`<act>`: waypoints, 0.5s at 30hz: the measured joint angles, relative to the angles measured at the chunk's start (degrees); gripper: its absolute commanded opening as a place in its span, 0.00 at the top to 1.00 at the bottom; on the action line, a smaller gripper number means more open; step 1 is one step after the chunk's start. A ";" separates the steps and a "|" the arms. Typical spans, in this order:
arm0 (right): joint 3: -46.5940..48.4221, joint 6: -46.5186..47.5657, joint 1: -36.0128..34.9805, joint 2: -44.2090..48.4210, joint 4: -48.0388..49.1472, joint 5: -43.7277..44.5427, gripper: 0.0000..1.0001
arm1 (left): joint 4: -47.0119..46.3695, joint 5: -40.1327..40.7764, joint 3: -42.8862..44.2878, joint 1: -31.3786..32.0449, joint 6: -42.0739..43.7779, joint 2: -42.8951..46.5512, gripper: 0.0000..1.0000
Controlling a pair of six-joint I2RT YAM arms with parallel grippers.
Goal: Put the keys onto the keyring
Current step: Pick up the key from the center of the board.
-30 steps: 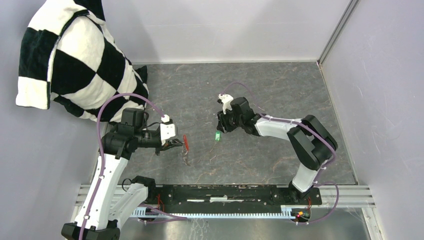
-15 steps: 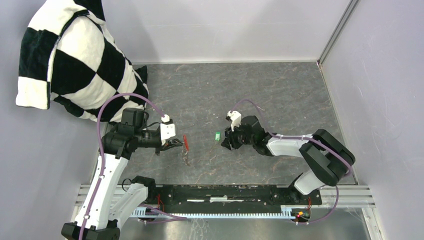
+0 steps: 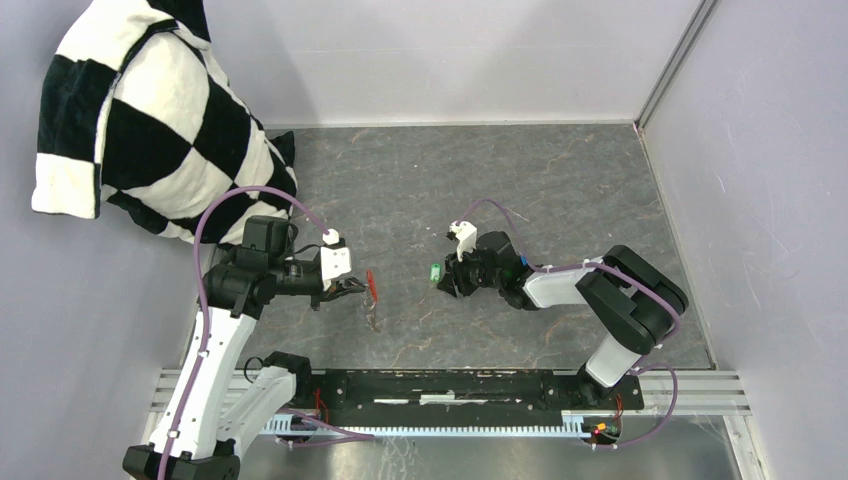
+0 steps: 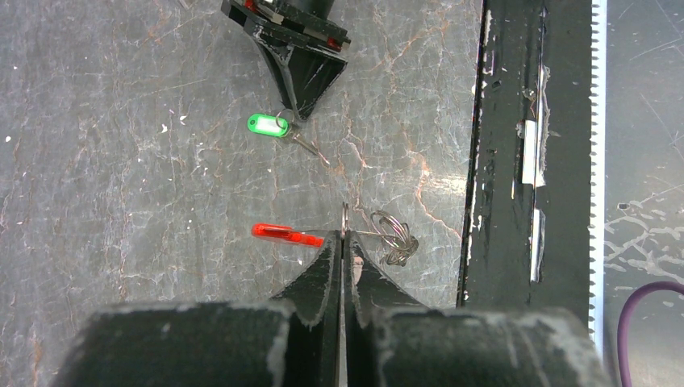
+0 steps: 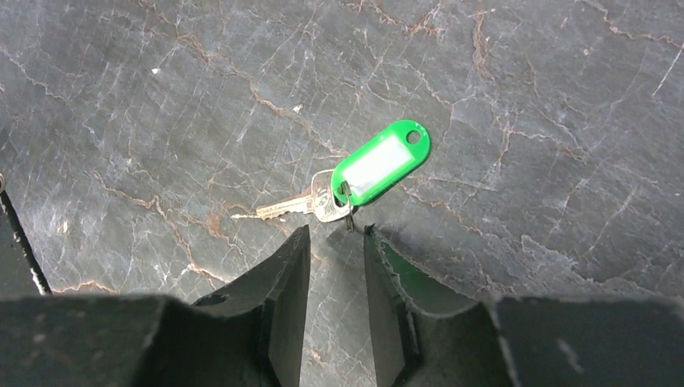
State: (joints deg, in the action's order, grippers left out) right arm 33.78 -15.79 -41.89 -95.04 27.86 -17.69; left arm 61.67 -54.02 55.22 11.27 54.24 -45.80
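The keyring is in my left gripper (image 4: 344, 235), which is shut on its thin metal ring (image 4: 345, 216). The red tag (image 4: 284, 235) sticks out left of the tips and the grey chain (image 4: 395, 236) lies to their right; the tag also shows in the top view (image 3: 371, 284). The green key (image 5: 379, 165), with its metal blade (image 5: 292, 207), lies flat on the table just ahead of my right gripper (image 5: 337, 234), which is open and empty. In the top view the key (image 3: 435, 271) is just left of that gripper (image 3: 447, 281). No blue key is clearly seen.
A black-and-white checkered pillow (image 3: 150, 120) leans in the far left corner. A black rail (image 3: 450, 385) runs along the near edge between the arm bases. Grey walls (image 3: 770, 200) close in the dark marbled table (image 3: 560, 190).
My right gripper swung nearer and lower, then edged left up to the green key, which stayed in place. My left gripper and the keyring have not moved.
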 measured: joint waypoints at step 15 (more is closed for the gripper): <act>0.11 -1.57 0.00 -1.36 5.68 1.38 0.80 | 0.00 0.00 0.00 0.00 0.00 -0.04 0.96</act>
State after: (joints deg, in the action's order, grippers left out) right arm 33.89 -17.37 -41.89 -96.40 33.54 -16.32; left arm 61.67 -54.02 55.22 11.27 54.24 -45.84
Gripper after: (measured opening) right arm 0.205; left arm 0.038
